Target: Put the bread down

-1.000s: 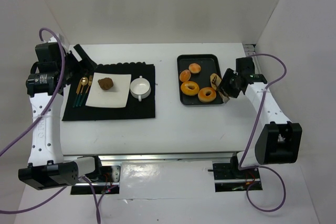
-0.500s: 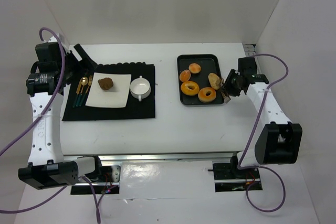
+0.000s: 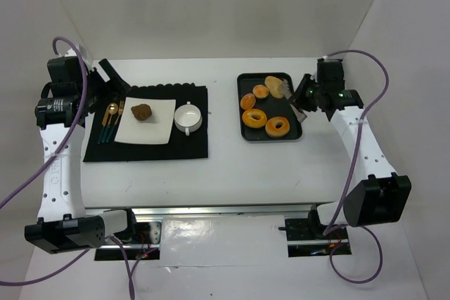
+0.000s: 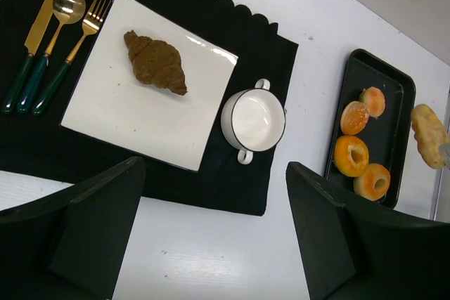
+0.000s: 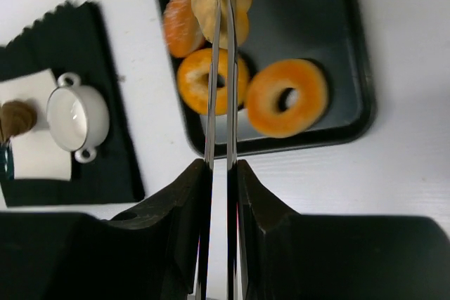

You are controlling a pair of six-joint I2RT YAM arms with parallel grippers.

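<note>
Above the white table (image 3: pixel 232 166), in the top view, the right gripper (image 3: pixel 304 96) was clamped on tongs (image 3: pixel 288 90). These pinched the bread (image 3: pixel 273 85) over the far end of the black tray (image 3: pixel 243 81), lifted clear of the doughnuts (image 3: pixel 254 118), probably for carrying left to the white plate (image 3: pixel 160 119).

From the left wrist, the left gripper (image 4: pixel 214 171) gaped, empty, above the black mat (image 4: pixel 267 40).

From the right wrist, the tong blades squeezed the bread's edge. Plain white walls (image 3: pixel 211 5) enclosed the table.

golden oblong bread (image 3: pixel 273 85), held over black tray (image 3: pixel 291 109)
</note>
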